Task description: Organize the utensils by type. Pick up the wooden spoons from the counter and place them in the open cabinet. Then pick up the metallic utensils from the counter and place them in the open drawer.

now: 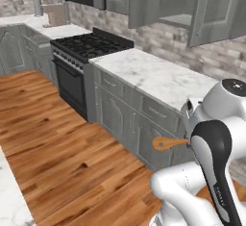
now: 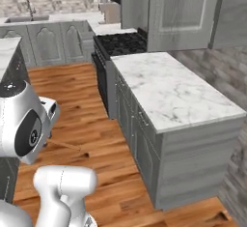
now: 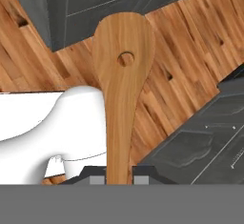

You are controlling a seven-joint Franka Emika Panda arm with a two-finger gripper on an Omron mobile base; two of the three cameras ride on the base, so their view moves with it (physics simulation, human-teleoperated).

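My gripper (image 3: 118,179) is shut on the handle of a wooden spoon (image 3: 124,70), an orange-brown one with a broad flat head and a small round hole. In the left base view the spoon's head (image 1: 168,143) sticks out leftward from behind my arm, held low over the wood floor in front of the counter's grey doors. The white marble counter (image 1: 158,76) (image 2: 173,93) lies bare. The open cabinet (image 1: 185,16) hangs above it with its door (image 1: 214,8) swung out. The other wooden spoon and the metallic utensils are out of view; the open drawer is in view beyond the range.
A black range (image 1: 89,44) (image 2: 123,42) adjoins the counter's far end. Wood floor (image 1: 62,143) spreads to the left of the counter. The swung-out cabinet door (image 2: 178,13) hangs over the countertop. A second marble counter with a sink (image 2: 29,18) runs along the back wall.
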